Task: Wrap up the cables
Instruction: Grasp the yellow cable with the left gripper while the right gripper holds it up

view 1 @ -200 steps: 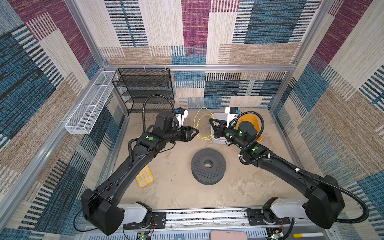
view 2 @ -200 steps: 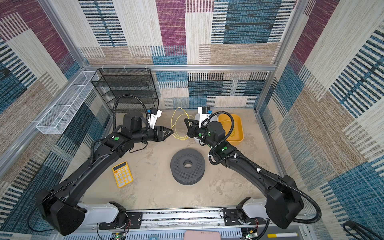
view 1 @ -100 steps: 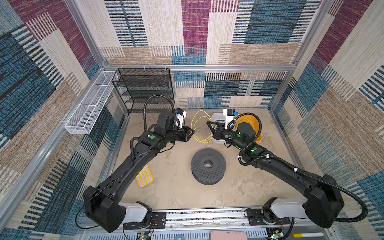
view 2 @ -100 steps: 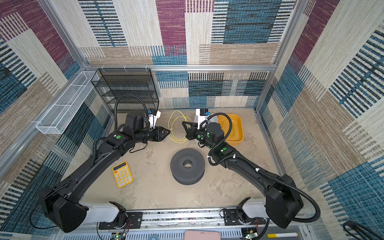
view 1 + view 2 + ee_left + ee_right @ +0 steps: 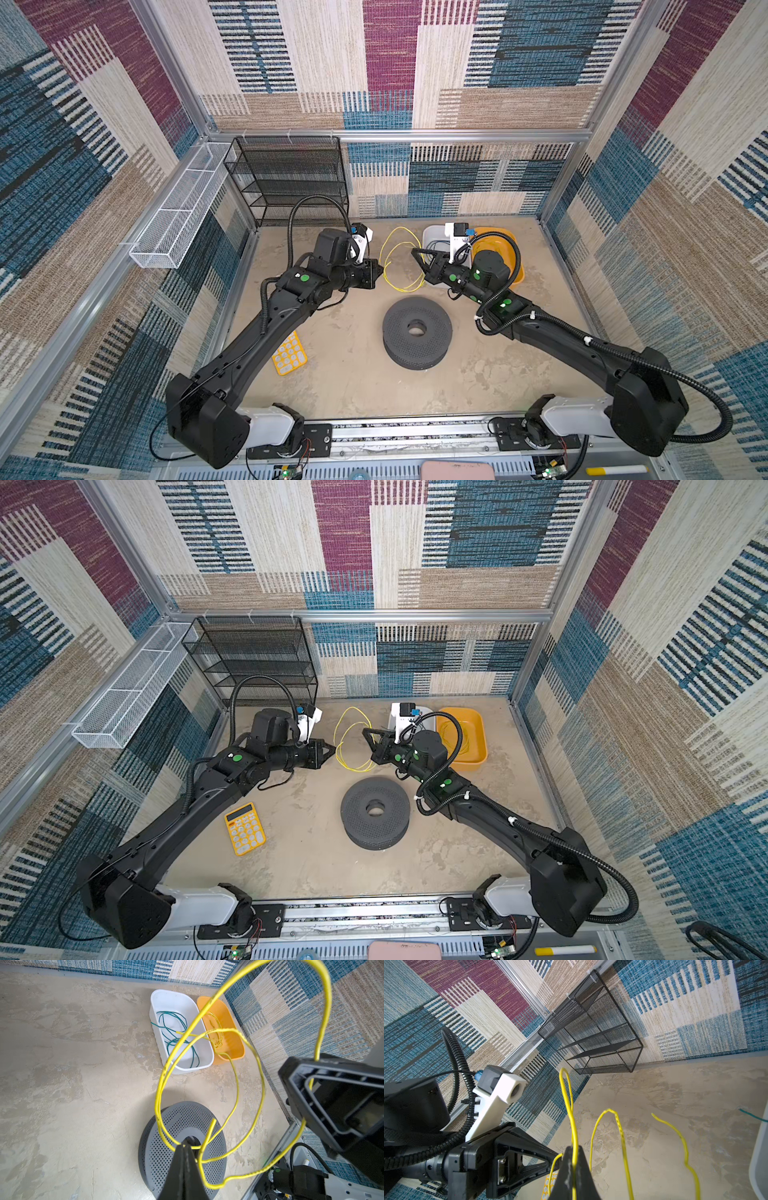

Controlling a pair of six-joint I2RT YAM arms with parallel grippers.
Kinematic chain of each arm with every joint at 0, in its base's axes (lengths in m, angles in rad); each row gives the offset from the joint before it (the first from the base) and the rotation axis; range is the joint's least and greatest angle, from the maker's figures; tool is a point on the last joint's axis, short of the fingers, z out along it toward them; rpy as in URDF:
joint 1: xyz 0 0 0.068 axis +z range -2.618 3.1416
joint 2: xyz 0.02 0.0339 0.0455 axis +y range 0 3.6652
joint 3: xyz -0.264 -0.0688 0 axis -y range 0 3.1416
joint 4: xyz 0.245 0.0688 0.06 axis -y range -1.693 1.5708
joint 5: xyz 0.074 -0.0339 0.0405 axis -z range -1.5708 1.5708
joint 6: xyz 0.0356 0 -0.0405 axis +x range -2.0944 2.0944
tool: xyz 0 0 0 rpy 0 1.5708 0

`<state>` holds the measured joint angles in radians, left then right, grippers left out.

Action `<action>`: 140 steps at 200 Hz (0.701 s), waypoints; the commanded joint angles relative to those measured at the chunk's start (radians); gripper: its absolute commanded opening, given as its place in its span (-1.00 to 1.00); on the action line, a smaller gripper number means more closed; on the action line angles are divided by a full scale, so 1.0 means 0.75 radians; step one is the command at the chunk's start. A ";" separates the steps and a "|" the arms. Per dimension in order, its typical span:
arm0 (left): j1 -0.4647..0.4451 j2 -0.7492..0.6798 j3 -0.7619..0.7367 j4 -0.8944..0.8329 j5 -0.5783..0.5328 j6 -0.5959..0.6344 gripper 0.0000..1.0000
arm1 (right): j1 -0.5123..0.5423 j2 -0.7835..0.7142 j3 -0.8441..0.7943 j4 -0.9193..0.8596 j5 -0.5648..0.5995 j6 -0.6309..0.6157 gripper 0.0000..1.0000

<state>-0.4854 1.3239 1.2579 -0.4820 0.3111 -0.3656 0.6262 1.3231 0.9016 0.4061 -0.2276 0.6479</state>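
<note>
Pinch points: my left claw (image 5: 187, 1144) and right claw (image 5: 574, 1148), both pressed together on the yellow cable (image 5: 323, 1022), hold its loose loops in the air above the table (image 5: 62, 1084). Likely failures: thin wire slipping out, coils springing apart, free end snagging the perforated spool (image 5: 182, 1118). Beyond, green cable (image 5: 196, 1059) lies in the white bin (image 5: 160, 1051). Writing: none legible.

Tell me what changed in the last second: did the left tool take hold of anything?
Yes. The left tool was open beside the yellow cable. It has now closed on it and drawn back slightly toward its own side. The right tool shifted a little toward the middle and stays shut on the same cable. The grey spool and the calculator have not moved.
</note>
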 commanded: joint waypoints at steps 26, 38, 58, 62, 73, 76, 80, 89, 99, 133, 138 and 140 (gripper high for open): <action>0.002 -0.122 -0.130 0.197 -0.053 -0.039 -1.00 | 0.009 0.059 -0.026 0.205 0.041 0.134 -1.00; 0.004 -0.162 -0.171 0.243 -0.085 -0.050 -1.00 | 0.017 0.075 -0.023 0.231 0.072 0.139 -1.00; 0.003 -0.235 -0.251 0.336 -0.141 -0.062 -1.00 | 0.033 0.102 -0.033 0.293 0.130 0.168 -1.00; 0.003 -0.252 -0.270 0.363 -0.145 -0.064 -1.00 | 0.037 0.106 -0.033 0.301 0.146 0.171 -1.00; 0.005 -0.289 -0.319 0.434 -0.154 -0.078 -1.00 | 0.048 0.119 -0.031 0.312 0.186 0.184 -1.00; 0.005 -0.299 -0.331 0.451 -0.155 -0.078 -1.00 | 0.052 0.123 -0.035 0.320 0.196 0.187 -1.00; 0.005 -0.310 -0.342 0.471 -0.155 -0.081 -1.00 | 0.055 0.125 -0.036 0.325 0.208 0.190 -1.00; 0.005 -0.329 -0.359 0.494 -0.162 -0.084 -1.00 | 0.068 0.133 -0.042 0.345 0.240 0.203 -1.00; 0.007 -0.343 -0.363 0.506 -0.157 -0.080 -1.00 | 0.078 0.141 -0.048 0.365 0.262 0.212 -1.00; 0.015 -0.317 -0.293 0.409 -0.139 -0.030 -0.99 | 0.111 0.171 -0.035 0.370 0.293 0.192 -1.00; 0.015 -0.295 -0.257 0.358 -0.143 -0.013 -0.77 | 0.112 0.173 -0.035 0.366 0.298 0.188 -1.00; 0.015 -0.287 -0.242 0.334 -0.146 -0.005 -0.70 | 0.112 0.174 -0.035 0.364 0.297 0.188 -1.00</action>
<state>-0.4774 1.0729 1.0065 -0.1665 0.2127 -0.4160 0.7025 1.4445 0.8677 0.6262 -0.0414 0.7883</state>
